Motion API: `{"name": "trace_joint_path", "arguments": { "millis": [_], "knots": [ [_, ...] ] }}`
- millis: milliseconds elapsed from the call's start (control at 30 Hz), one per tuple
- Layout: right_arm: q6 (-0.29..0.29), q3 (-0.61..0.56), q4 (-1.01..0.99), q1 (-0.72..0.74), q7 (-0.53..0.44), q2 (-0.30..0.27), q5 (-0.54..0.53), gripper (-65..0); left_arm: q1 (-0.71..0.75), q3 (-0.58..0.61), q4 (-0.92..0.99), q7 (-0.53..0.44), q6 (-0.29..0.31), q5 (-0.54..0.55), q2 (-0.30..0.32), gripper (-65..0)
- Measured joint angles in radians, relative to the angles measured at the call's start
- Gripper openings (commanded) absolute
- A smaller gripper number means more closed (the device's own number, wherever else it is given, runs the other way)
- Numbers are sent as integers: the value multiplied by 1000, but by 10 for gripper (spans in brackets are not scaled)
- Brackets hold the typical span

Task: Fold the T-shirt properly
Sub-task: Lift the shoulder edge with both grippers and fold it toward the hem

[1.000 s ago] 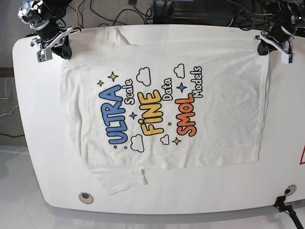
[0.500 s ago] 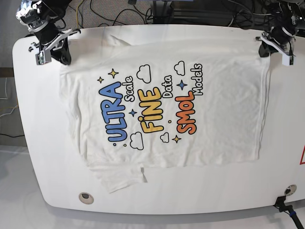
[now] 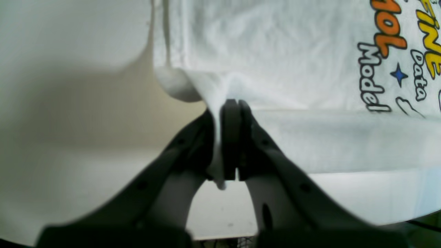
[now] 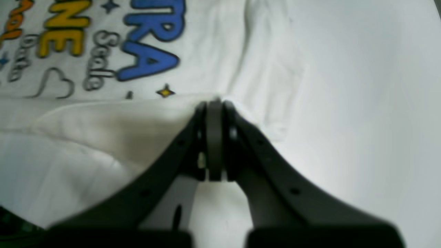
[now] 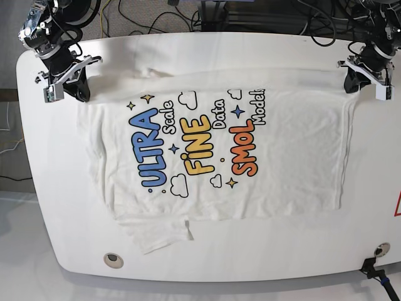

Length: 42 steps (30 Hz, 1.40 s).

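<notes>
White T-shirt (image 5: 213, 147), one, print up; two hands, left (image 3: 229, 103) and right (image 4: 214, 102), each clamp its far edge.

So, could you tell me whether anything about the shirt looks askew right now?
Yes: one sleeve of the T-shirt lies crumpled past its near-left corner, and the far edge is bunched and lifted where both arms pinch it.

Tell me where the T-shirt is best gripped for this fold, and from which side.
Grip the T-shirt at the two corners of its far edge, coming from the table's far side. That is where the left claw and right claw are pinching it, so the edge lifts taut and level above the print.
</notes>
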State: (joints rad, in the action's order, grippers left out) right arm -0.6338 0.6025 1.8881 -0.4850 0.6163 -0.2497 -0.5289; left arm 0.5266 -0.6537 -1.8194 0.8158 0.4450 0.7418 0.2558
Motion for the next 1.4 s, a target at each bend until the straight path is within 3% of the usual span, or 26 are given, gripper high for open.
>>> {"name": "trace_joint_path", "arguments": {
  "millis": [367,400,800,1133,1167,1267,1300,1367,1400],
  "knots": [
    [0,-21,-150,201,17,-9,35,-650,-128,7,38,-18,-45,6,19,-650],
    [-23,-22,-134,180,29,-11,34,-650,-104,5,23,8,-21,-2,18,-650],
    [-21,-154,-360,451,15,-50,65,-650,-270,34,115,-18,-18,-72,19,-650],
    [-21,-227,-624,657,-3,-47,197,-650,-414,92,270,-19,-30,-116,32,-650],
    [-21,-237,-653,678,-3,-45,217,-635,-428,95,276,-19,-31,-118,32,-650],
    [-21,-246,-690,718,-14,-36,219,-503,-444,110,280,-31,-41,-117,35,-650],
    [-20,-246,-699,727,-20,-36,219,-579,-444,113,282,-31,-41,-116,37,-646],
    [-17,-246,-707,731,-17,-36,219,-467,-443,113,283,-21,-40,-121,44,-495],
    [-17,-245,-708,728,-18,-39,218,-434,-444,113,285,-20,-41,-121,44,-458]
  ]
}}
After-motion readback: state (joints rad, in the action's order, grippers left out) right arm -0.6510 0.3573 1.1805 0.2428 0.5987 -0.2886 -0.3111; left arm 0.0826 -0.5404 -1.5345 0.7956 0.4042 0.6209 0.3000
